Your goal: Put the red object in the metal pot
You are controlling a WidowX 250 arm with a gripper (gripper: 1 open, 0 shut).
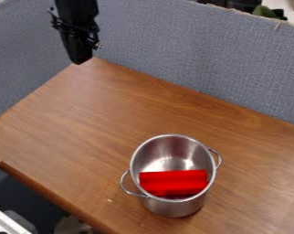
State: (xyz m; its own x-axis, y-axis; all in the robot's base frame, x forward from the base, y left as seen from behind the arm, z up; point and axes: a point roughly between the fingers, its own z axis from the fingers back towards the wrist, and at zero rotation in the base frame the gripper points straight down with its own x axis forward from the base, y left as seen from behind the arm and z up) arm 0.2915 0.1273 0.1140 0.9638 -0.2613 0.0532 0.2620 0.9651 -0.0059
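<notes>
- Red object (174,184) lying on its side inside the metal pot (172,151), down at the bottom, spanning nearly wall to wall toward the near side.
- Pot standing upright on the wooden counter (77,128), toward the near right part, one loop handle visible at the near left of the rim, another at the right.
- Hand (78,57) up at the far left, black, pointing straight down, pinched together and carrying nothing.
- Hand well apart from the pot, hanging above the counter's far left edge, in front of the grey fabric partition (186,46).
- Partition running along the counter's far side.
</notes>
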